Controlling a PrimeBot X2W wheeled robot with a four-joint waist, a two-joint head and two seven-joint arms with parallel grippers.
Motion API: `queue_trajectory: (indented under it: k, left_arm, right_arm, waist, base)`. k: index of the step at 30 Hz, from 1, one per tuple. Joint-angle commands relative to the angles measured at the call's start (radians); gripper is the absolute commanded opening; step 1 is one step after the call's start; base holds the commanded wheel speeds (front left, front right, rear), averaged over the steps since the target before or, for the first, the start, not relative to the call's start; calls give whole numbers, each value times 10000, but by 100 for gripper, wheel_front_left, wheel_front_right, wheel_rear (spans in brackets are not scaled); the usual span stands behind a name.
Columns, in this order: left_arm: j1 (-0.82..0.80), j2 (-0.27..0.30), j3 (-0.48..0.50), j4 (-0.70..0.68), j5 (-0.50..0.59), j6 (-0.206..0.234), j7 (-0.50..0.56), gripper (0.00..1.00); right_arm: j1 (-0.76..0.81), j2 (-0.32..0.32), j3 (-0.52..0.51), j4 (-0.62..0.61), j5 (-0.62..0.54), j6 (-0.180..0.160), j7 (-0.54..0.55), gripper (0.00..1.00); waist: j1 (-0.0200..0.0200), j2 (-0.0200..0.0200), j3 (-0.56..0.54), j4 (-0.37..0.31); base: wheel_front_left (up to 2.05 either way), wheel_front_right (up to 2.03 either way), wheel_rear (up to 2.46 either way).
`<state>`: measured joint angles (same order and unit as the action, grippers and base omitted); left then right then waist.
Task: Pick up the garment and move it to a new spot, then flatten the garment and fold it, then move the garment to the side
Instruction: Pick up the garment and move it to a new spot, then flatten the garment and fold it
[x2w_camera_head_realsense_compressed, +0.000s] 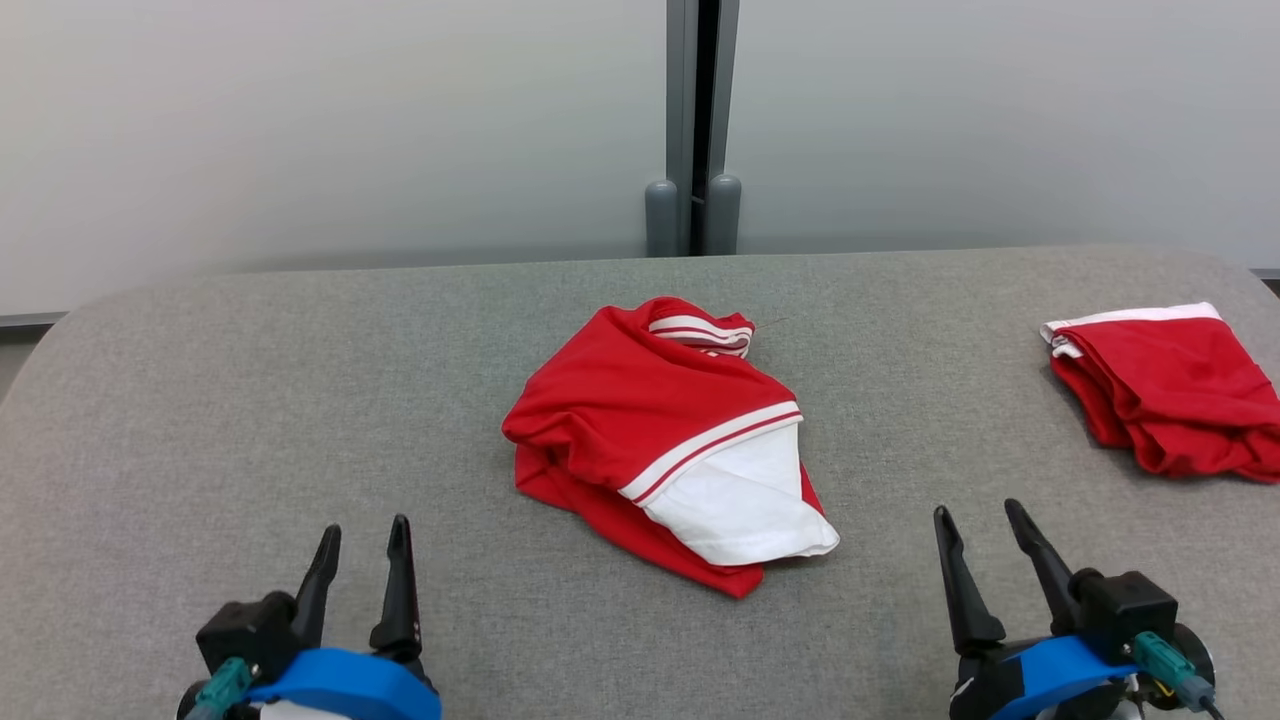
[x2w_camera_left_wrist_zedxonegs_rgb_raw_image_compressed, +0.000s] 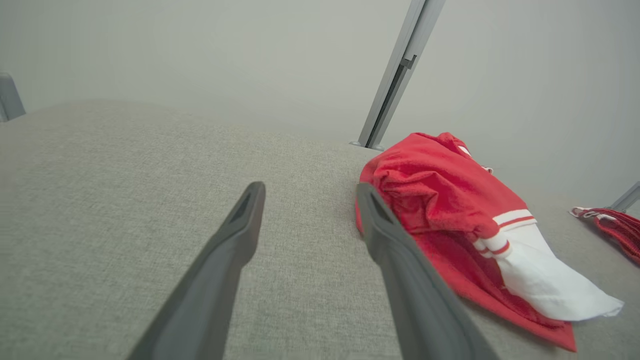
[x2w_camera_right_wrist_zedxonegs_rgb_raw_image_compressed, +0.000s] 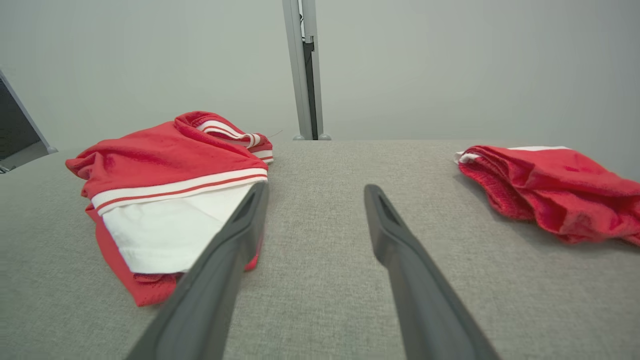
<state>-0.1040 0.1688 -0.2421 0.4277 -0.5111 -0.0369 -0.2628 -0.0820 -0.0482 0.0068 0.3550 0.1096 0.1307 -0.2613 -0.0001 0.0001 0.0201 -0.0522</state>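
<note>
A red garment (x2w_camera_head_realsense_compressed: 650, 410) with white trim and a white panel lies crumpled in the middle of the grey table (x2w_camera_head_realsense_compressed: 300, 400). My left wrist view has that garment (x2w_camera_left_wrist_zedxonegs_rgb_raw_image_compressed: 440, 195) to the right of the fingers, and the right wrist view has the garment (x2w_camera_right_wrist_zedxonegs_rgb_raw_image_compressed: 165, 175) at the left. My left gripper (x2w_camera_head_realsense_compressed: 365, 535) stands open at the near left, apart from the cloth, nothing between its fingers. My right gripper (x2w_camera_head_realsense_compressed: 980, 515) stands open at the near right, also empty. The left gripper (x2w_camera_left_wrist_zedxonegs_rgb_raw_image_compressed: 310, 192) and right gripper (x2w_camera_right_wrist_zedxonegs_rgb_raw_image_compressed: 316, 192) both point over bare table.
A second red garment with a white edge (x2w_camera_head_realsense_compressed: 1170, 390) lies folded at the table's far right, also seen as a red pile (x2w_camera_right_wrist_zedxonegs_rgb_raw_image_compressed: 555, 185) in the right wrist view. A grey post (x2w_camera_head_realsense_compressed: 695, 130) stands behind the table against pale wall panels.
</note>
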Motion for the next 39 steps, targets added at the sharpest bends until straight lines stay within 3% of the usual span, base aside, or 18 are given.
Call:
queue_trajectory:
  k: [1,13,31,39]
  left_arm:
    - [265,-53,205,-182,228,80,-27,100]
    - [773,-347,800,-617,817,6,-27,100]
    - [546,-556,936,-253,1093,-287,-28,100]
    - [224,-556,1020,-325,1200,-321,-28,100]
  right_arm:
    - [167,-44,108,32,117,1,-54,100]
    - [2,-44,275,323,260,1,-52,100]
    - [-232,-44,129,699,182,1,-54,100]
    - [-1698,-43,22,1246,-166,1,60,100]
  waist:
    - [1,-1,-28,-5]
    - [1,-1,27,-2]
    - [1,-1,162,131]
    - [1,-1,694,418]
  base:
    - [0,0,0]
    - [0,0,0]
    - [0,0,0]
    - [0,0,0]
